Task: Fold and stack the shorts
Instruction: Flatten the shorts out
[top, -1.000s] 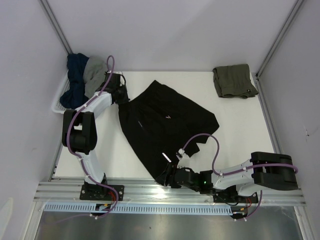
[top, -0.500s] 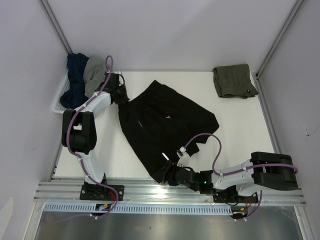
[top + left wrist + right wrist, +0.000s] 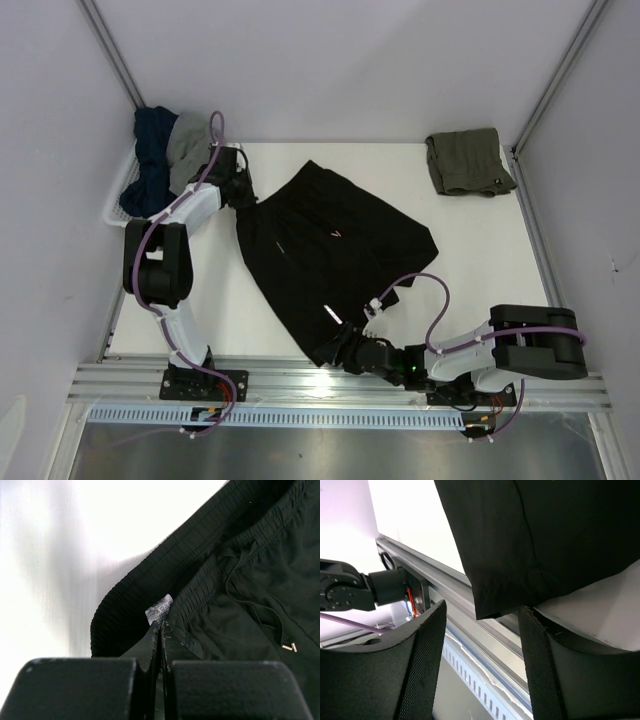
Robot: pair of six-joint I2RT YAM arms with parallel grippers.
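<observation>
Top external: black shorts (image 3: pixel 330 240) flat, creased; L tool (image 3: pixel 243 192) tight on waistband (image 3: pixel 150 575), R tool (image 3: pixel 330 352) agape at hem (image 3: pixel 490 611).

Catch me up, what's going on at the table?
Both arms are on the black shorts, spread out in the middle. The left gripper is shut on the waistband beside the label. The right gripper is open, its fingers either side of the near hem corner, not clamped. The olive-green shorts lie folded at the far right; nothing is stacked yet.
</observation>
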